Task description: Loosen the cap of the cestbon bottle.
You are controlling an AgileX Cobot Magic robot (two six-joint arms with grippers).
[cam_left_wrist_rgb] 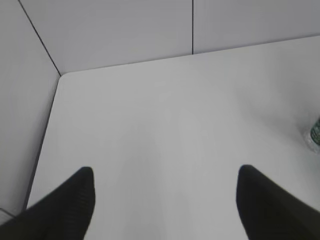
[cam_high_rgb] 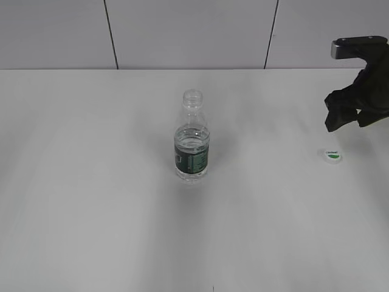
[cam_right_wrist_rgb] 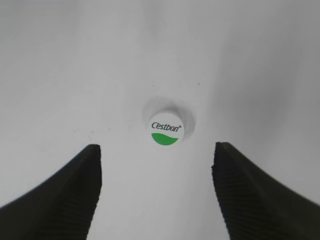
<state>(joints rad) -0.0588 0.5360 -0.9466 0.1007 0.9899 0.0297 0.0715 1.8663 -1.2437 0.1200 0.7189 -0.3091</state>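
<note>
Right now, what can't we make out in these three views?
- Left gripper: outside the exterior view; left wrist view shows only two finger ends.
- cestbon bottle: left wrist view cuts it off at the right edge; label print too small in the exterior view.
- cap: lettering unreadable in the exterior view.
- Right gripper: arm cut off by the exterior view's right edge.

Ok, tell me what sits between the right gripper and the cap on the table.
Nothing visible. The cap lies alone on the bare table, off the bottle, with the open right gripper just above it.
</note>
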